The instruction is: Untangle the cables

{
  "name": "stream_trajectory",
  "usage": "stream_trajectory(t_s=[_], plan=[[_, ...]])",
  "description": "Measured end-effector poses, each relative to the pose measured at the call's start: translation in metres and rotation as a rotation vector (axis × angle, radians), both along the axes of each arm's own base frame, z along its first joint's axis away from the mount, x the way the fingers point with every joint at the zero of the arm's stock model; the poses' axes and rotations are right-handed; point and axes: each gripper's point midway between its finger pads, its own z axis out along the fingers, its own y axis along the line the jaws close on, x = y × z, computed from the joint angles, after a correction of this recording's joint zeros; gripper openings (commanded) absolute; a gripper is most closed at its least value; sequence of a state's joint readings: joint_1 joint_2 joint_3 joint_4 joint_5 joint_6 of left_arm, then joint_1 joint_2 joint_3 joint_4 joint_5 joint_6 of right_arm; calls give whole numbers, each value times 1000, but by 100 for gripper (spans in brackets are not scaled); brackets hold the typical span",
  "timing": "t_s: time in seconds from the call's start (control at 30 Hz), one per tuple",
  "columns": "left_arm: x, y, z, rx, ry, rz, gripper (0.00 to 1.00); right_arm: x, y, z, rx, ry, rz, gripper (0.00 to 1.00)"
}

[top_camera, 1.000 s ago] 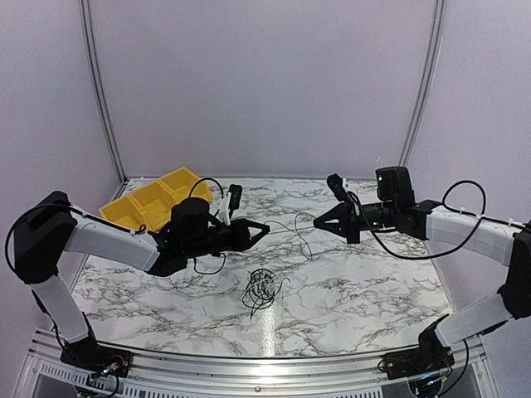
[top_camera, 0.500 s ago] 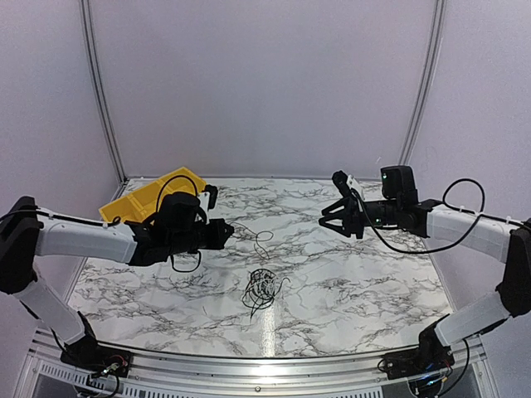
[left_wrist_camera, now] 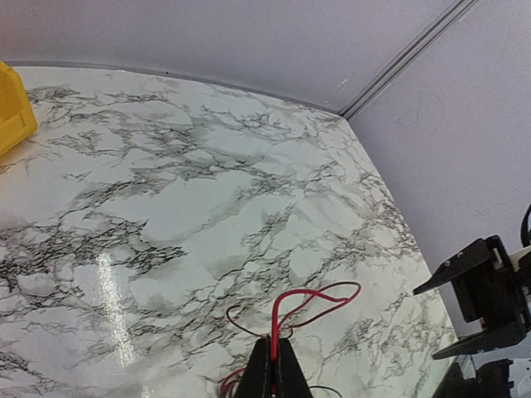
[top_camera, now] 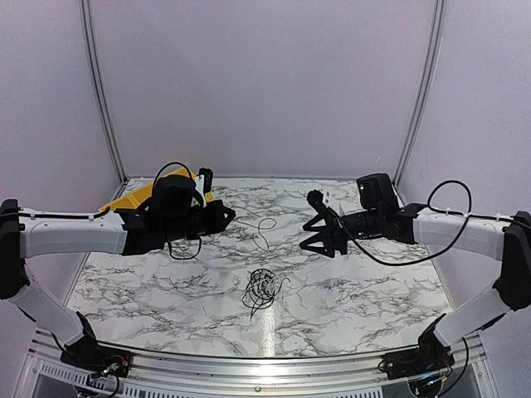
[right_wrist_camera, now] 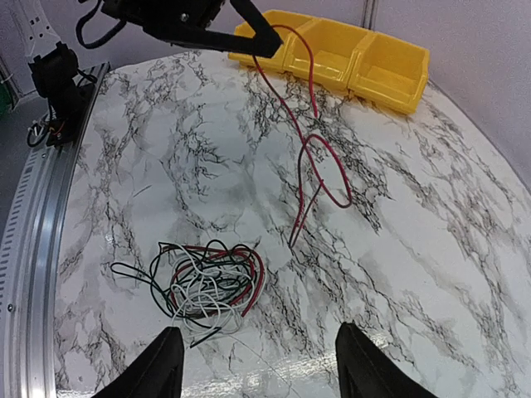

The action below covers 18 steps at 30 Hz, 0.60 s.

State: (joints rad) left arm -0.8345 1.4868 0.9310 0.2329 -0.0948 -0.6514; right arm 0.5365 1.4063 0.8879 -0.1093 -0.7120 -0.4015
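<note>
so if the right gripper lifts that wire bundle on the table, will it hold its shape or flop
Probably floppy: the bundle is thin loose loops, though the red wire pinched in the left gripper keeps its curved loop. Likely very light. It may come up as one snagged clump, since its strands cross each other.

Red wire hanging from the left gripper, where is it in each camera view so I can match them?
Top external: red wire just left of centre, dangling from the left gripper.
Left wrist: red wire at bottom centre, looping above the left gripper.
Right wrist: red wire upper centre, hanging down.
Shared landmark: the yellow bin.
</note>
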Motion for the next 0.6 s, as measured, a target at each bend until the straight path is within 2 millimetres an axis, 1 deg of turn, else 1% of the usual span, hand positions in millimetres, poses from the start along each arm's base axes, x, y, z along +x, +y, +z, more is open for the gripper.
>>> stream_trajectory(t_s=[0.13, 0.2, 0.33, 0.4, 0.5, 0.53, 0.6], plan=[[-3, -20, 35, -89, -22, -44, 0, 8, 2, 0, -16, -9, -32, 68], [-7, -29, 49, -124, -31, -65, 0, 11, 1, -1, -22, -11, -47, 69], [-16, -42, 65, -162, -38, -106, 0, 14, 1, -1, -21, -8, -68, 70], [-22, -48, 69, -173, -38, -124, 0, 15, 1, 1, -17, -13, -73, 66], [-28, -54, 74, -184, -39, -143, 0, 17, 1, 5, -9, -24, -80, 52], [-29, -56, 75, -186, -39, -147, 0, 17, 1, 7, -4, -29, -82, 50], [-32, -58, 75, -188, -37, -153, 0, 18, 1, 13, 9, -43, -84, 49]])
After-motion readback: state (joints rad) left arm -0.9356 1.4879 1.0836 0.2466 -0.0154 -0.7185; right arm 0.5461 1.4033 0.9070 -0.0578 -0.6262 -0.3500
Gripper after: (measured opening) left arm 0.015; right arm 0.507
